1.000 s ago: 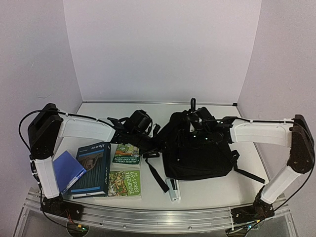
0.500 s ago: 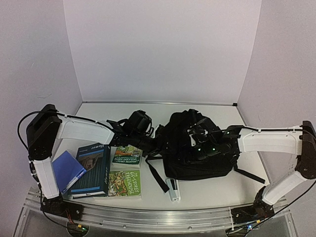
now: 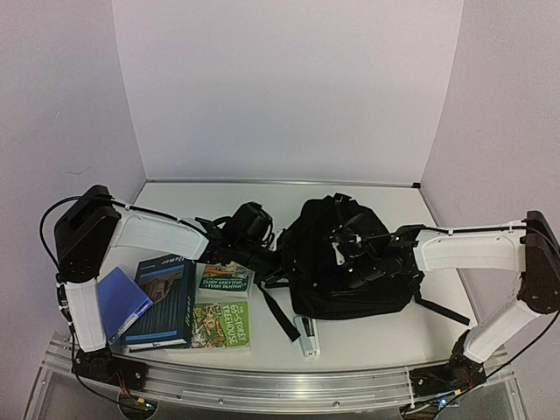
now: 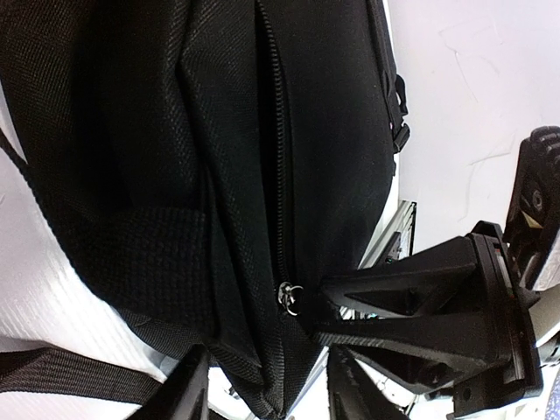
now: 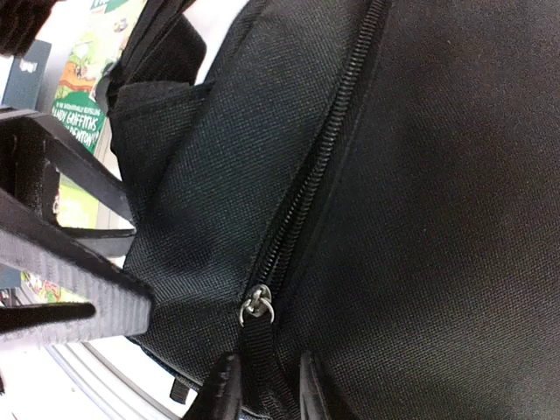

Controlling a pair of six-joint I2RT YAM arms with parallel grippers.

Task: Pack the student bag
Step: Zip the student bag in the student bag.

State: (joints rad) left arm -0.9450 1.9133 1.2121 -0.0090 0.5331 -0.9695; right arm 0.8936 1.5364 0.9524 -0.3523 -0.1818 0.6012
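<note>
The student bag [image 3: 350, 280], a large black fabric backpack, lies flat on the white table in the middle right of the top view. My left gripper [image 3: 278, 258] is at its left edge. In the left wrist view that gripper [image 4: 267, 394] is half closed around a fold at the bag's corner, with a sliver of gap at one finger. The metal zipper slider [image 4: 286, 296] sits just above it. My right gripper [image 3: 346, 254] rests on the bag's top. In the right wrist view it [image 5: 265, 389] is closing on the black pull strap below the slider [image 5: 255, 304].
A dark blue book [image 3: 162, 302], two green paperbacks [image 3: 225, 278] [image 3: 219, 324] and a blue wallet [image 3: 122, 302] lie left of the bag. A white pen-like object [image 3: 306, 337] lies in front. Loose black straps [image 3: 276, 311] trail toward the near edge.
The right gripper came down from above the bag onto its zipper. The left gripper pushed in against the bag's left edge. Both sets of jaws have narrowed.
</note>
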